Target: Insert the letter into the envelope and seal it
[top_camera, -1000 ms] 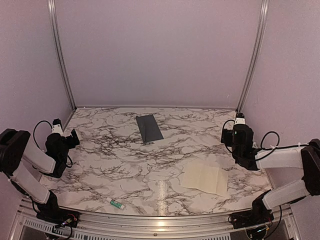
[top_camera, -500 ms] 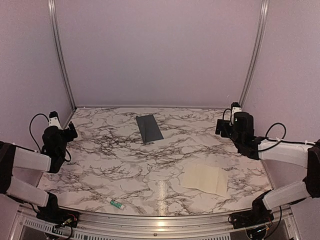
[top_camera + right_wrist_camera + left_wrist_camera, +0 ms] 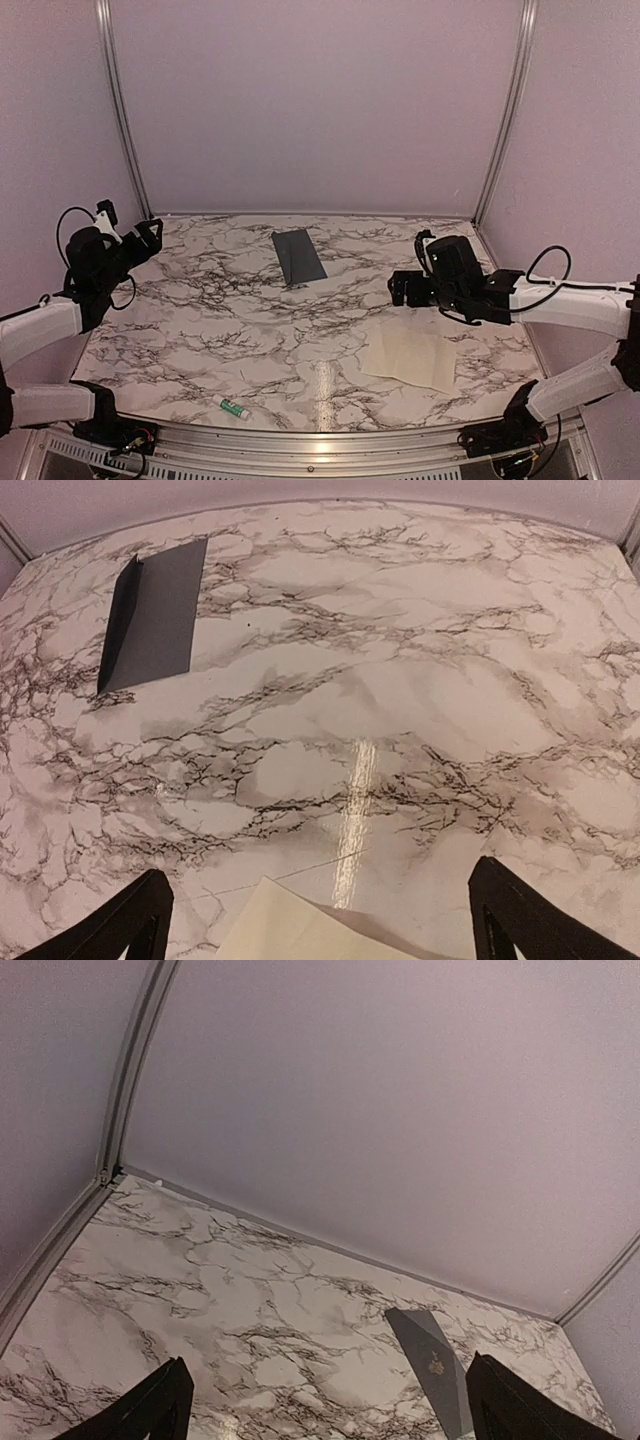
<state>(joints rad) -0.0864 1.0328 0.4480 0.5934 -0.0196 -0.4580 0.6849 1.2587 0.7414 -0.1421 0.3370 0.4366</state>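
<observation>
Left claw [image 3: 148,232] wide, empty, up by the side wall. Right claw [image 3: 400,288] wide, empty, near letter [image 3: 408,355]. Envelope [image 3: 298,256] lies flat, far back on the surface [image 3: 220,320].

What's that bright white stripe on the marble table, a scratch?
Likely glare from a light, not a scratch: in the top view it streaks the table beside the letter; in the right wrist view the same shine runs beyond the letter's edge.

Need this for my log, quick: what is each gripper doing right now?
Left gripper: jaws open, holding nothing.
Right gripper: jaws open, holding nothing.
</observation>
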